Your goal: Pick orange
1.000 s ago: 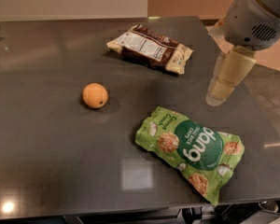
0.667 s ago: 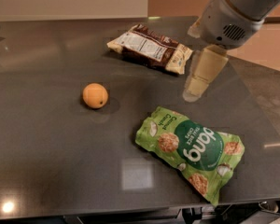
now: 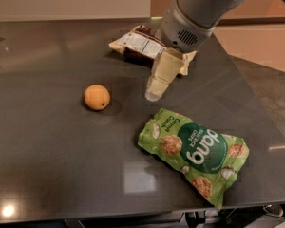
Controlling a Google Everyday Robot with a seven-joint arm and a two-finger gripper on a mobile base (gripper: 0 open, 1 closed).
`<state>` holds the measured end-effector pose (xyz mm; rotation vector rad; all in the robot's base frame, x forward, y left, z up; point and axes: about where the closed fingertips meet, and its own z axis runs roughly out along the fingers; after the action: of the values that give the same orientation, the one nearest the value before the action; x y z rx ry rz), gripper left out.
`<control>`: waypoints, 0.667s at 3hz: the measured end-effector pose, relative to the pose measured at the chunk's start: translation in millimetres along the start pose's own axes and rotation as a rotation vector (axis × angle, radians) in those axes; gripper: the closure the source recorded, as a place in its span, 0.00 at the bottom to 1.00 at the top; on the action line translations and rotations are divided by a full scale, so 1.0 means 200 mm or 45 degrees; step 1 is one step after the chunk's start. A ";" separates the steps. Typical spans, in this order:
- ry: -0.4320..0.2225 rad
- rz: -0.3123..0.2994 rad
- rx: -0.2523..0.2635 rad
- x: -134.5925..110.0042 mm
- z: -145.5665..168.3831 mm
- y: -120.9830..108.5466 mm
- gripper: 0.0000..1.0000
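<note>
The orange (image 3: pixel 97 97) is a small round fruit with a tiny dark dot, lying on the dark grey table (image 3: pixel 47 165) left of centre. My gripper (image 3: pixel 153 95) hangs from the grey arm coming in from the upper right, its cream-coloured fingers pointing down over the table. It is to the right of the orange, about a hand's width away, and holds nothing that I can see.
A brown and white snack bag (image 3: pixel 141 45) lies at the back, partly hidden behind the arm. A green snack bag (image 3: pixel 197 150) lies at the front right. The table's right edge runs diagonally, with floor beyond it.
The arm and gripper have moved left across the table, from the right side toward the middle, closer to the orange. The orange and both bags have not moved.
</note>
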<state>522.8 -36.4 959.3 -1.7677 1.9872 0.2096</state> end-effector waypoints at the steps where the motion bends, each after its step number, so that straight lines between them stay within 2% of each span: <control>1: -0.014 -0.012 -0.009 -0.12 0.17 -0.02 0.00; 2: -0.006 -0.024 -0.024 -0.23 0.33 -0.02 0.00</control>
<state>545.8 31.1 921.4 -1.7949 1.9709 0.2266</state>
